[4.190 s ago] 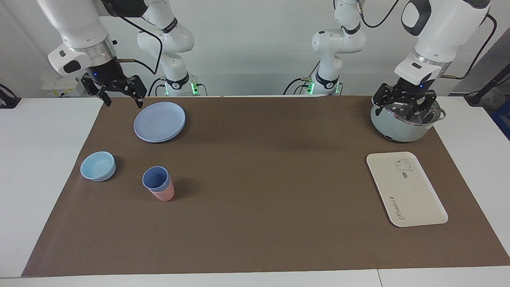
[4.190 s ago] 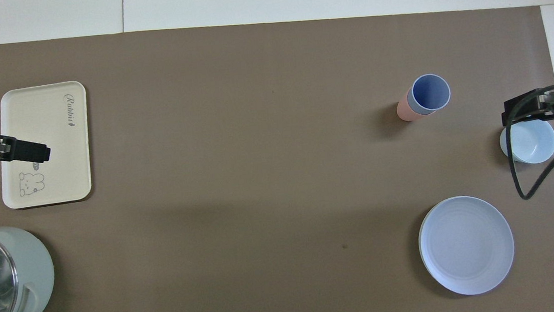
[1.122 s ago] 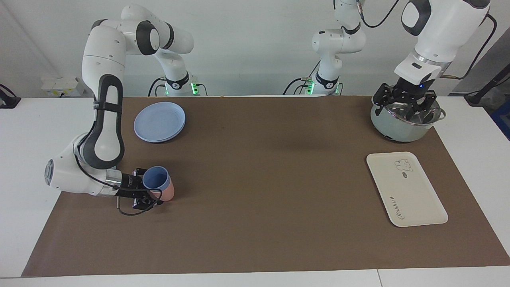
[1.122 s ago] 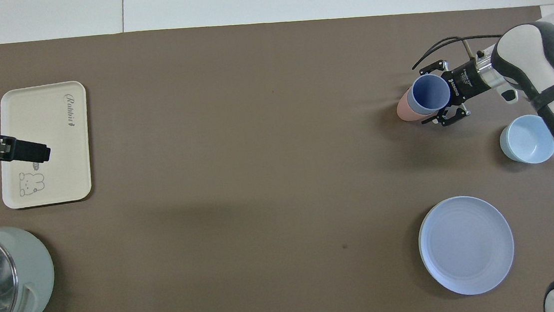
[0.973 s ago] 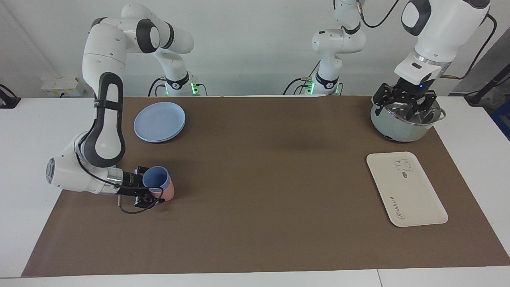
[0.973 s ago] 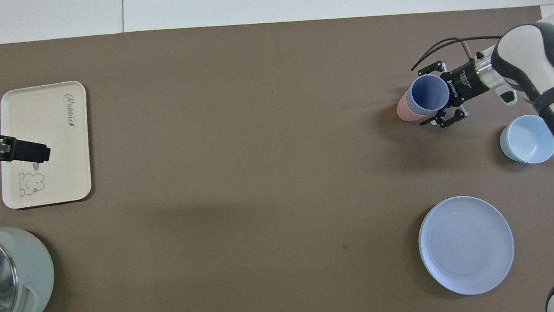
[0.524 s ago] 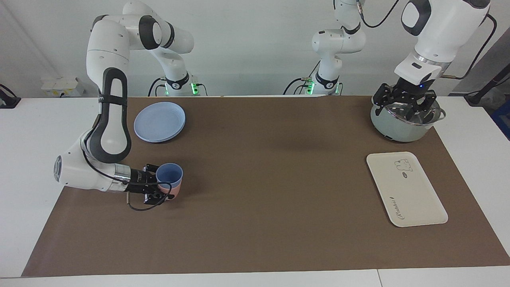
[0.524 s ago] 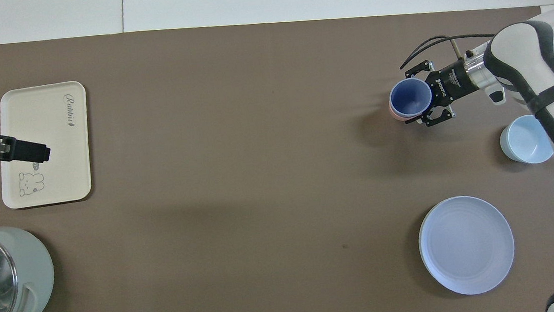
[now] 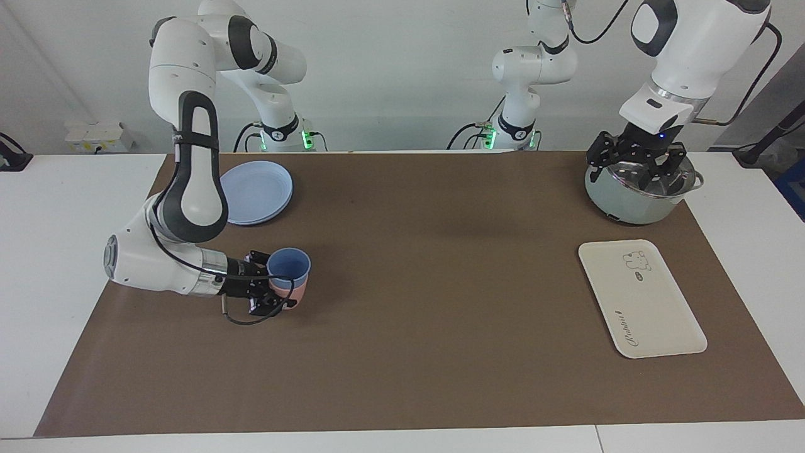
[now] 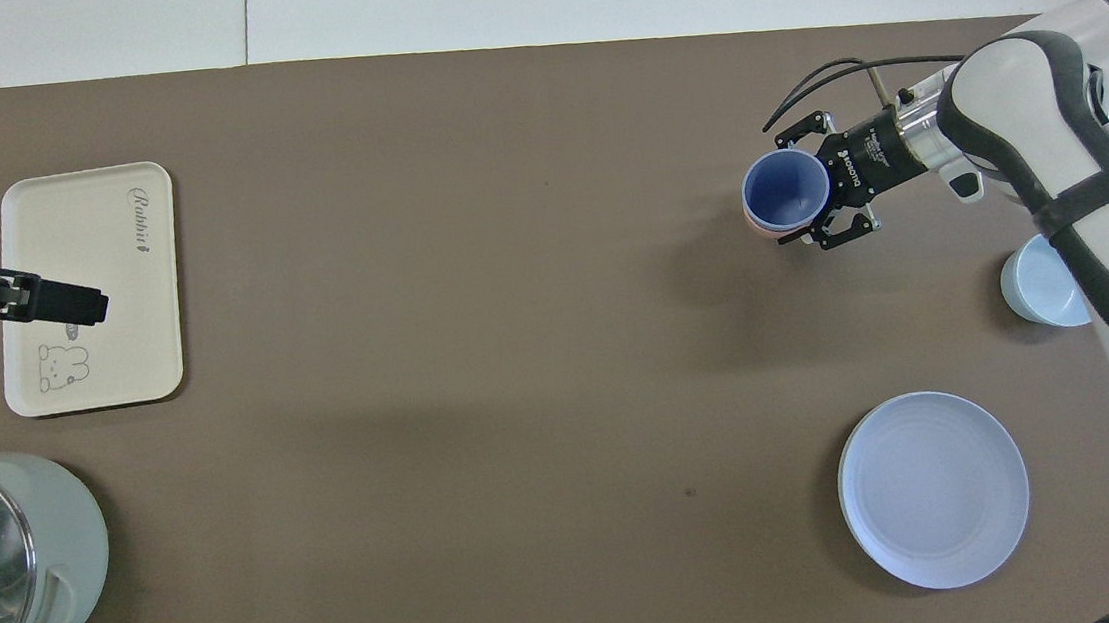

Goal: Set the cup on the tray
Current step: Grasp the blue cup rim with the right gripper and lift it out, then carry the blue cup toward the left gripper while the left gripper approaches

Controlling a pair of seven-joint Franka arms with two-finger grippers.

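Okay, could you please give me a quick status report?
Right pincer shut on periwinkle-blue plastic tumbler, nested in salmon-pink tumbler. Left pincer open high over table. Cream-white rectangular tray bare.

We see a white table covered across most of its top by a brown mat. On the mat, toward the left arm's end, lies the cream tray, flat, with its bear drawing at the end nearer to the robots. A grey-green pot with a shiny metal interior stands nearer to the robots than the tray, apart from it. Toward the right arm's end, a round blue plate lies close to the robots. A shallow light-blue bowl stands on the mat farther out than the plate, partly covered by the right arm.
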